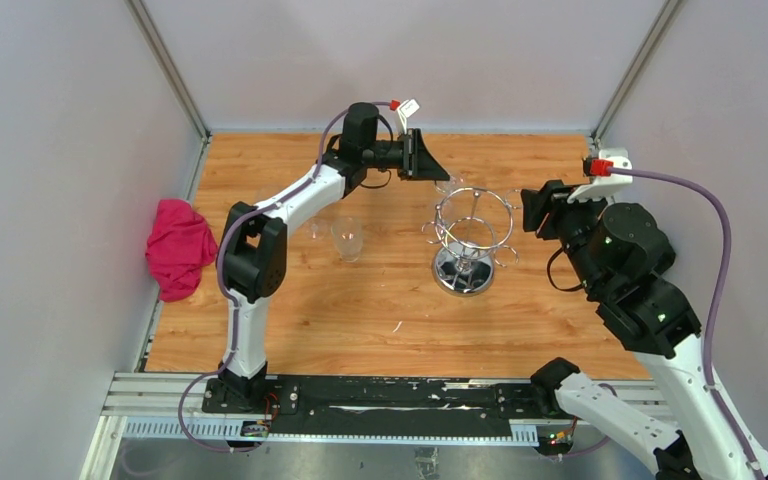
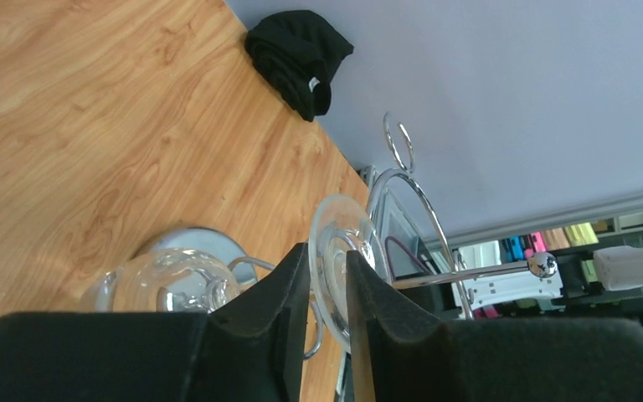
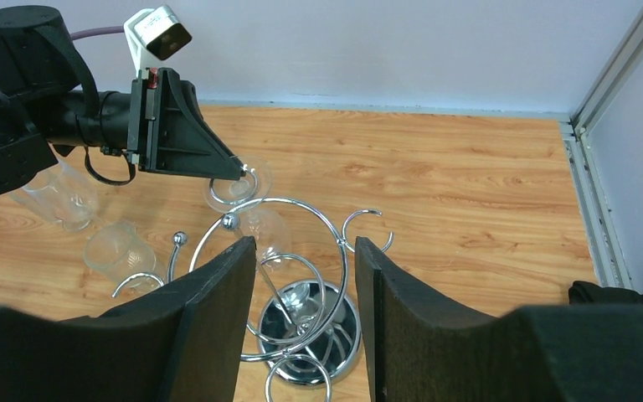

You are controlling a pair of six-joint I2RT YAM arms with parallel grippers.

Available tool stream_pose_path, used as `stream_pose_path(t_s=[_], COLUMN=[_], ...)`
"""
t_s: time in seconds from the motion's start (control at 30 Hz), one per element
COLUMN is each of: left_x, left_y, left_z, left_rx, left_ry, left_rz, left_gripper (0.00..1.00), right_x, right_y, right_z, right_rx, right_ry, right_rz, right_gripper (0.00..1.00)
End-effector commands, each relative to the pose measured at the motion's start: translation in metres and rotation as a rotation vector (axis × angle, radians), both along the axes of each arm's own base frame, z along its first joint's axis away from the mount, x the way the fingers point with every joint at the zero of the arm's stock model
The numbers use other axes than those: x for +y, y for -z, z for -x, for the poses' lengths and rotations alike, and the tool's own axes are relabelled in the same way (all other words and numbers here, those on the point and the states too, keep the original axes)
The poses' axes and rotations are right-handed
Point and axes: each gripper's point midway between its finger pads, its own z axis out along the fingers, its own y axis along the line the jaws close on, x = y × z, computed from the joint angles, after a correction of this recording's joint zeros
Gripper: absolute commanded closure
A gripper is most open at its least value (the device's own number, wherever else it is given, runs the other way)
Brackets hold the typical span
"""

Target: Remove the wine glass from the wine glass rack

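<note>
Left gripper [image 2: 326, 256] is closing on the glass's foot, on the rack's [image 1: 472, 216] far side, toward the table's [image 1: 360, 330] far edge. Right gripper [image 3: 303, 244] is hovering open. Best sliding it level, outward along the hook.

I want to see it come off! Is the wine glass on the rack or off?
On. The wine glass hangs upside down from a hook of the wine glass rack, left gripper around its foot.

Overhead looks down; wrist cameras (close, facing) share the rack [image 3: 339, 322]
</note>
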Motion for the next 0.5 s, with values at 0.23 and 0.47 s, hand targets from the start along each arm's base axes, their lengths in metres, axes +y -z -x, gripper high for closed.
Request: stream_pose_path(t_s=[0.23,0.47], left_x=[-0.006,-0.009], left_y=[-0.002,-0.013], left_z=[0.001,-0.001], left_rx=[0.005,0.029], left_ry=[0.024,0.023], left_rz=[0.014,0.031], left_gripper=[0.8,0.82], right_x=[-0.003,-0.002], right_y=[-0.007,-0.004], right_z=[0.0,0.0], right_rx=[-0.035,-0.032], right_ry=[0.02,0.018], right_rz=[-0.019,-0.019], right_gripper=[0.48,0.49])
